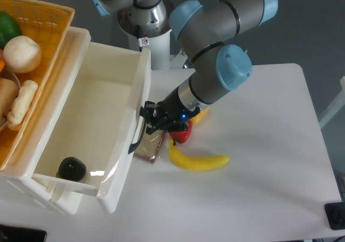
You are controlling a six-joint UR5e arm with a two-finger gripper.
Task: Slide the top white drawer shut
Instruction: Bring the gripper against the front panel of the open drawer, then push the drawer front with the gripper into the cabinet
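Just beside fingers [148,118], open top white drawer [129,139]

1. This looks like a robotics lab or test bench, not a home: a grey-and-blue jointed robot arm [215,48] stands mounted at the far edge of a plain white table [269,145].
2. The backdrop behind the arm is bare grey, with no household furnishings.
3. Props are staged like a mock kitchen: a white plastic drawer cabinet [64,161] sits on the tabletop itself, with a yellow wicker basket [51,21] of toy-like food on top.
4. A glossy banana [199,161], a red item [183,135] and a small brown packet [151,146] lie loose on the table.
5. A dark object [335,216] sits at the table's near-right corner.
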